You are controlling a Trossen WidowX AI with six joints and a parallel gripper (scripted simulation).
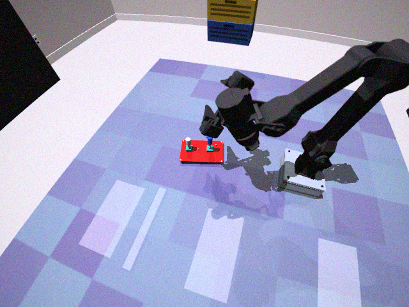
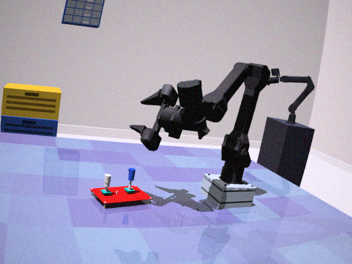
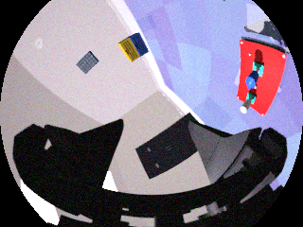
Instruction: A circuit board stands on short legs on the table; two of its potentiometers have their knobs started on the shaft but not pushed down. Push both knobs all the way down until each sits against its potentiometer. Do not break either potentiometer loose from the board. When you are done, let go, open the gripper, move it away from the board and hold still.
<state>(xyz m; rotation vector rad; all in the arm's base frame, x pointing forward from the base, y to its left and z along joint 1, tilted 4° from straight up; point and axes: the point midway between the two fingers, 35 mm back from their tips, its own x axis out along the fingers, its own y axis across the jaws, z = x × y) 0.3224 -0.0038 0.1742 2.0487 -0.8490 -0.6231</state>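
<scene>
The red circuit board (image 1: 201,157) (image 2: 122,198) (image 3: 272,78) stands on short legs. The white knob (image 1: 188,141) (image 2: 106,180) (image 3: 243,109) stands upright above its teal potentiometer (image 1: 188,148) (image 2: 106,192), with a short piece of shaft showing between them. The blue knob (image 1: 209,141) (image 2: 131,174) (image 3: 251,81) stands above its own teal potentiometer (image 1: 209,149) (image 2: 129,190) (image 3: 258,69), also with bare shaft below it. My gripper (image 1: 213,93) (image 2: 136,113) (image 3: 157,124) is wide open and empty, high above the board, its fingers pointing sideways, touching neither knob.
My arm's pale base box (image 1: 305,183) (image 2: 236,196) stands to the right of the board. A small pin (image 2: 116,192) stands up from the board between the potentiometers. Far behind are a yellow and blue cabinet (image 1: 231,20) (image 2: 30,108) (image 3: 133,47) and a dark pedestal (image 2: 284,147).
</scene>
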